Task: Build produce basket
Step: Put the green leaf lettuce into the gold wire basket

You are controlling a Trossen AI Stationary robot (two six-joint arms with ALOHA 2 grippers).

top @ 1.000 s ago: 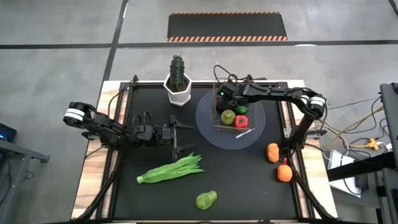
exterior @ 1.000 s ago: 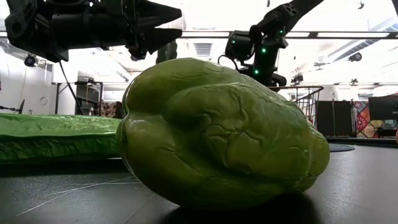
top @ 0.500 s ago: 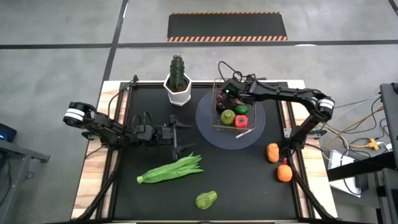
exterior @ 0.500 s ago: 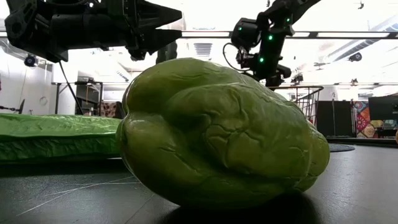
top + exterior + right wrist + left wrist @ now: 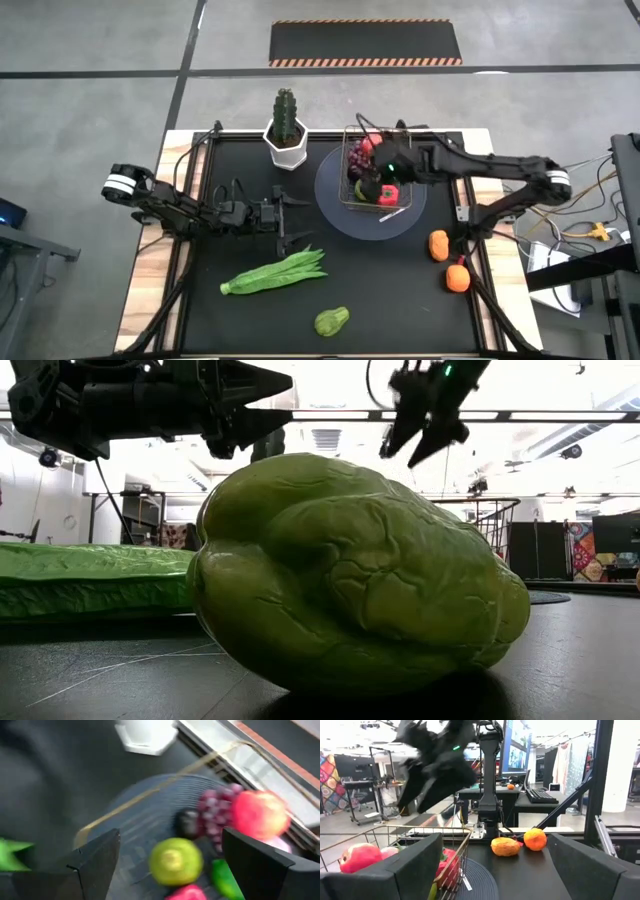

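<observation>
The wire basket (image 5: 375, 178) stands on a round grey plate (image 5: 335, 205) and holds purple grapes (image 5: 216, 809), a pink peach (image 5: 260, 815), a lime (image 5: 175, 861) and a red tomato (image 5: 186, 893). My right gripper (image 5: 380, 172) (image 5: 170, 840) hangs open and empty above the basket, high up in the low view (image 5: 400, 455). My left gripper (image 5: 290, 218) (image 5: 502, 870) waits open, left of the plate. The green beans (image 5: 275, 270) and the green chayote (image 5: 332, 321) lie on the mat near the front. An orange (image 5: 438, 243) and a carrot (image 5: 457, 277) lie at the right.
A white hexagonal cactus pot (image 5: 287, 135) stands on the far side, left of the basket. The arm's black cable (image 5: 362, 125) sticks up beside my right gripper. The chayote (image 5: 350, 570) fills most of the low view. Bare black mat lies between the beans and the orange.
My right gripper has risen from the basket's far side and moved a little toward the table's near and right edges, over the basket's middle; its arm has swung out to the right. The purple grapes now show in the basket's far left corner.
</observation>
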